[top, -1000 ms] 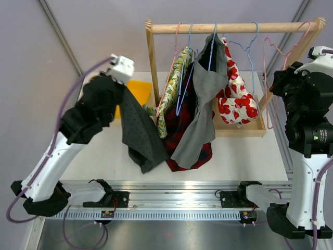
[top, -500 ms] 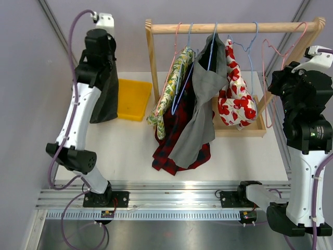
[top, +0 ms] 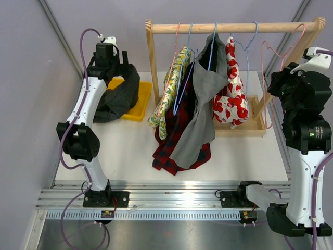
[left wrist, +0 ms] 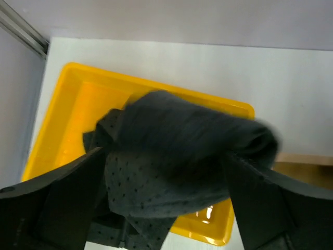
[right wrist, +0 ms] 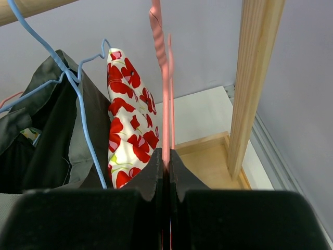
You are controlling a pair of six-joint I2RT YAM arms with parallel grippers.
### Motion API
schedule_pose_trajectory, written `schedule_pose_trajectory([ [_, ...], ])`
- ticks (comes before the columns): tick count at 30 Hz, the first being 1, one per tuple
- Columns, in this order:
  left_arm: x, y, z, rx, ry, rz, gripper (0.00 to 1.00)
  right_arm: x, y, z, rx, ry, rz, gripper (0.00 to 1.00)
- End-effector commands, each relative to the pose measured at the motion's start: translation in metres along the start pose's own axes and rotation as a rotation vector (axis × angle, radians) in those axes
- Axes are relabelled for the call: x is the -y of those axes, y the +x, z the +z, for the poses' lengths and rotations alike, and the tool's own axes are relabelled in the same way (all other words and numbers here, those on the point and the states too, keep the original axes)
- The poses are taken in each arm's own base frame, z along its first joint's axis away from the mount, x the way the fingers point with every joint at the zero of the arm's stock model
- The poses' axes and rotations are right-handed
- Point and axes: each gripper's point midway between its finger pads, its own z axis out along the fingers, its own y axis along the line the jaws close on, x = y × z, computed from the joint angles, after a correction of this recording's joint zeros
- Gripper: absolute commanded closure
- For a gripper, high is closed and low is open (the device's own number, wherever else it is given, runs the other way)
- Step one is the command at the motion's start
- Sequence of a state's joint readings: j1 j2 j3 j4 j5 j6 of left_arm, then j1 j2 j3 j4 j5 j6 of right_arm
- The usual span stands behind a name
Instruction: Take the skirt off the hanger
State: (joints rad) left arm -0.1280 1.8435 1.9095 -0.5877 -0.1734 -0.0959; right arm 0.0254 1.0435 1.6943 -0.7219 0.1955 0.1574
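From above: shows the left gripper (top: 120, 56) raised over the yellow tray (top: 143, 104) at the far left of the table (top: 234, 151), with the dark dotted skirt (top: 120, 96) heaped just below it, draped across the tray and spilling over its front rim. Hides most of the tray under cloth and arm. Shows the wooden rack (top: 152, 62) to the right, hung with a floral garment (top: 169, 91), a red plaid one (top: 174, 151), a grey one (top: 200, 125) and a white piece with red poppies (top: 234, 104). Leaves the fingertips of the right arm (top: 304, 104) out of sight behind its own wrist, up by the rack's right post. From the left wrist: finds both fingers (left wrist: 67, 203) spread wide at the lower corners, cut off by the frame edge, the skirt bunched and blurred between them above the tray. Cannot tell whether the cloth touches either finger. From the right wrist: catches the right gripper (right wrist: 167, 161) pinched tight on the wire of a pink hanger (right wrist: 158, 62) beside the rack's post, hook cut off at the top. Shows a blue hanger (right wrist: 91, 130) and the poppy print to the left.
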Motion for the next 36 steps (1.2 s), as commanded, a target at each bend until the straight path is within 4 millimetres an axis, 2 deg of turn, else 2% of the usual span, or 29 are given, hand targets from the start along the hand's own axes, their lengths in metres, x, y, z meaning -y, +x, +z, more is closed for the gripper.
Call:
schedule_pose_trajectory([
  [1, 0.008, 0.012, 0.005, -0.052, 0.058, -0.093, 0.01, -0.008, -0.025, 0.003, 0.075, -0.024, 0.016, 1.00],
  [2, 0.008, 0.023, -0.001, -0.074, 0.057, -0.103, 0.01, -0.008, -0.025, 0.006, 0.073, -0.021, 0.012, 1.00],
  [3, 0.008, 0.017, -0.005, -0.028, 0.063, -0.120, 0.01, -0.009, -0.029, 0.007, 0.082, -0.024, 0.016, 1.00],
  [4, 0.008, 0.030, -0.023, -0.026, 0.063, -0.134, 0.01, -0.009, -0.030, 0.009, 0.081, -0.018, 0.016, 1.00],
  [6, 0.009, 0.031, -0.041, 0.012, 0.051, -0.135, 0.01, -0.012, -0.036, 0.018, 0.091, -0.017, 0.019, 1.00],
  [7, 0.016, 0.039, -0.064, 0.023, 0.069, -0.121, 0.01, -0.012, -0.040, 0.021, 0.103, -0.012, 0.022, 1.00],
  [9, 0.020, 0.049, -0.083, 0.027, 0.060, -0.091, 0.01, -0.014, -0.045, 0.031, 0.112, -0.010, 0.019, 1.00],
  [10, 0.033, 0.054, -0.096, 0.026, 0.083, -0.067, 0.01, -0.014, -0.048, 0.035, 0.119, -0.005, 0.018, 1.00],
  [11, 0.033, 0.062, -0.113, 0.034, 0.085, -0.054, 0.01, -0.015, -0.044, 0.047, 0.106, 0.002, 0.010, 1.00],
  [12, 0.041, 0.069, -0.125, 0.028, 0.098, -0.035, 0.01, -0.015, -0.048, 0.051, 0.112, 0.006, 0.003, 1.00],
  [14, 0.042, 0.081, -0.152, 0.048, 0.120, -0.050, 0.01, -0.015, -0.042, 0.070, 0.096, 0.026, -0.009, 1.00],
  [16, 0.053, 0.091, -0.172, 0.062, 0.165, -0.060, 0.01, -0.017, -0.044, 0.081, 0.101, 0.030, -0.017, 1.00],
  [19, 0.057, 0.104, -0.208, 0.095, 0.226, -0.070, 0.01, -0.016, -0.030, 0.110, 0.058, 0.051, -0.044, 1.00],
  [24, 0.056, 0.146, -0.223, 0.042, 0.240, -0.052, 0.01, -0.002, -0.013, 0.133, 0.021, 0.123, -0.085, 1.00],
  [26, 0.055, 0.160, -0.222, 0.015, 0.239, -0.052, 0.01, 0.001, -0.009, 0.134, 0.019, 0.129, -0.084, 1.00],
  [27, 0.055, 0.171, -0.221, -0.002, 0.240, -0.050, 0.01, 0.001, -0.001, 0.136, 0.003, 0.129, -0.079, 1.00],
  [28, 0.054, 0.175, -0.221, -0.010, 0.236, -0.049, 0.01, 0.001, -0.003, 0.133, 0.013, 0.129, -0.072, 1.00],
  [29, 0.053, 0.180, -0.221, -0.020, 0.234, -0.045, 0.01, 0.004, 0.007, 0.134, -0.005, 0.132, -0.070, 1.00],
  [31, 0.052, 0.187, -0.222, -0.029, 0.232, -0.044, 0.01, 0.005, 0.008, 0.130, -0.005, 0.134, -0.067, 1.00],
  [36, 0.047, 0.196, -0.225, -0.041, 0.220, -0.037, 0.01, 0.013, 0.031, 0.126, -0.057, 0.155, -0.063, 1.00],
])
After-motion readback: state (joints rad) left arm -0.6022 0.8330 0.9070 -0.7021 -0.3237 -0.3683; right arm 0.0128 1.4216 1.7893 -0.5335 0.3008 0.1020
